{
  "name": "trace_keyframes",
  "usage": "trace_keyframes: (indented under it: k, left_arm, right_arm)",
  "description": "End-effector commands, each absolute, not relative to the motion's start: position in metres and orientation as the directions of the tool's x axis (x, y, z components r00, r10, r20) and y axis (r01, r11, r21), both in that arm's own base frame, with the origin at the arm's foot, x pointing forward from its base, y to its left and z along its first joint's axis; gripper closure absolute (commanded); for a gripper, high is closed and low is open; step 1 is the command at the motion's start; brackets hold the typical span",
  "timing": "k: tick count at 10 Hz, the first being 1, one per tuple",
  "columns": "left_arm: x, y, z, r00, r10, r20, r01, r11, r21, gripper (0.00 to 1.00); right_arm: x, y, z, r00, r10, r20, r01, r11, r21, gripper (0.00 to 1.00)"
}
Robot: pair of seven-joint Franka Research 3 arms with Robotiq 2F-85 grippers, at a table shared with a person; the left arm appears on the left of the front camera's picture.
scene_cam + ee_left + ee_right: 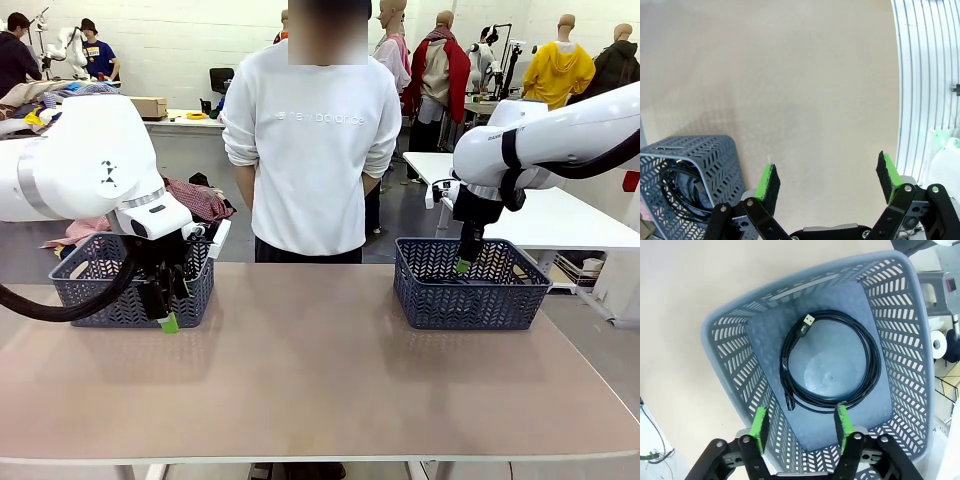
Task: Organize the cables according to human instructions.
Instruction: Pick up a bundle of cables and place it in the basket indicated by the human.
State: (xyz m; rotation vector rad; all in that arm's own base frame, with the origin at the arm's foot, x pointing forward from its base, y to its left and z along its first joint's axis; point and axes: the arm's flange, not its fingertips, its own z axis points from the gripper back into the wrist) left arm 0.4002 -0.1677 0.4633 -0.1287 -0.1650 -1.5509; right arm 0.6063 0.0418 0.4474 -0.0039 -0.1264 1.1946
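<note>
Two grey baskets are sitting toward the desk's far edge, one near each far corner, in front of the person [310, 150] who is standing with hands behind the back. The right gripper [800, 427] is hanging spread wide and holding nothing above the right basket [735, 370], where one coiled cable [827, 360] is lying flat on the floor, likely just sorted. The left gripper [829, 177] is hovering wide and empty over bare desk [790, 75] beside the left basket [722, 150], which is holding coiled cables [677, 187].
</note>
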Motion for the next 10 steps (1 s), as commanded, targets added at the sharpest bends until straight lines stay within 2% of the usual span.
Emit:
trace_keyframes:
  k: [1,2,3,10]
  left_arm:
    - [0.4002,-0.1661,0.4644,0.015,-0.983,0.185,0.999,0.02,0.025,0.0]
    - [0.4002,-0.1661,0.4644,0.015,-0.983,0.185,0.999,0.02,0.025,0.0]
    - [0.4002,-0.1661,0.4644,0.015,-0.983,0.185,0.999,0.02,0.025,0.0]
    - [0.4002,-0.1661,0.4644,0.015,-0.983,0.185,0.999,0.02,0.025,0.0]
  right_arm:
    - [0.5991,0.0412,0.4459,0.346,0.932,0.111,-0.934,0.353,-0.053,0.06]
    - [0.5997,0.0411,0.4458,0.348,0.932,0.102,-0.934,0.354,-0.054,0.0]
    - [0.6017,0.04,0.446,0.383,0.918,0.098,-0.919,0.39,-0.058,0.0]
    - [0.6055,0.042,0.4466,0.361,0.928,0.093,-0.928,0.367,-0.063,0.0]
